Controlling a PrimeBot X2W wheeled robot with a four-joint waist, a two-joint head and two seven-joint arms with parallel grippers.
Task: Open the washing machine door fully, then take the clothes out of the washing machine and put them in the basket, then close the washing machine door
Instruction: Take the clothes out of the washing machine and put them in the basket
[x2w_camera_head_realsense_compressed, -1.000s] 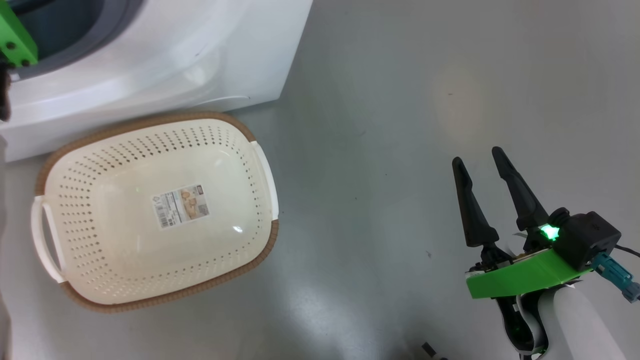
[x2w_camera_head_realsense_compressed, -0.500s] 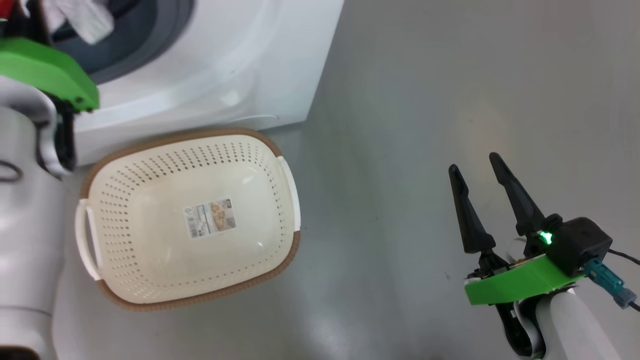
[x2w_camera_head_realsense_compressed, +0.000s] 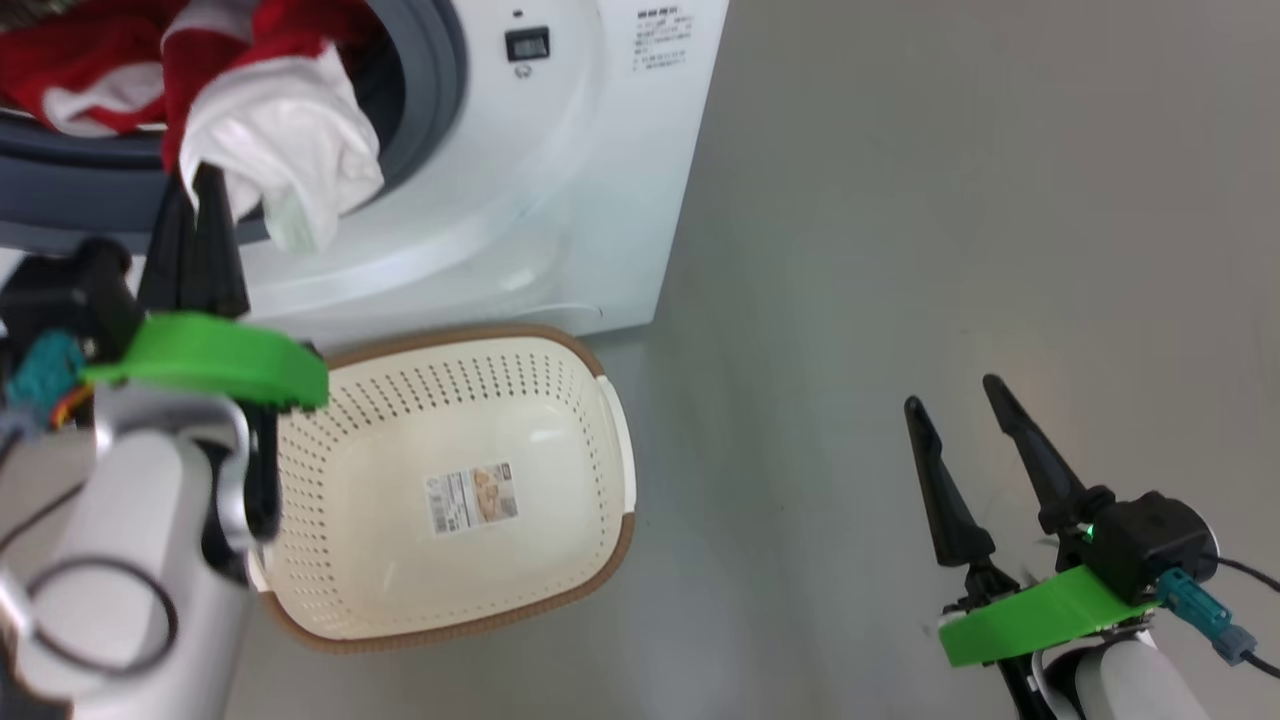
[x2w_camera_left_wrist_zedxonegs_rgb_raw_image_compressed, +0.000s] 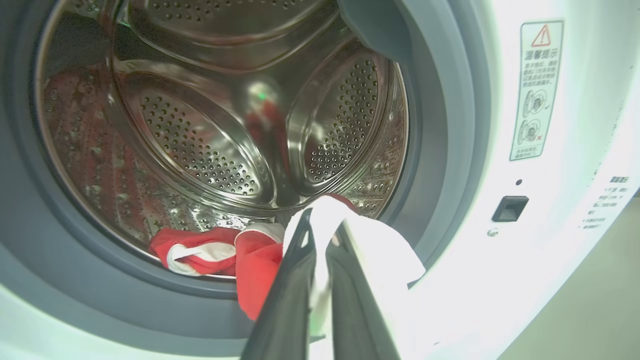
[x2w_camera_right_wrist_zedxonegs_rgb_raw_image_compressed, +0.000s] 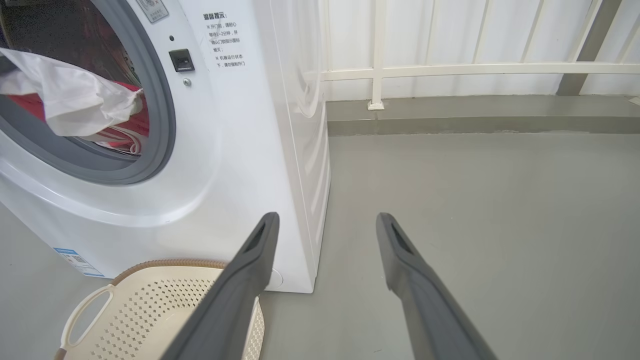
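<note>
Clothes (x2w_camera_left_wrist_zedxonegs_rgb_raw_image_compressed: 385, 250) pinched between left claw (x2w_camera_left_wrist_zedxonegs_rgb_raw_image_compressed: 322, 220) tips.

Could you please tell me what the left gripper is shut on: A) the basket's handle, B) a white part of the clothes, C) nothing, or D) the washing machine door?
B: the left gripper pinches white fabric of the clothes at the opening of the washing machine.

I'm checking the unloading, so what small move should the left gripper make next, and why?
Probably draw the left gripper back and down toward the basket. It is shut on the clothes at the washer's mouth, and the basket below holds no clothes.
</note>
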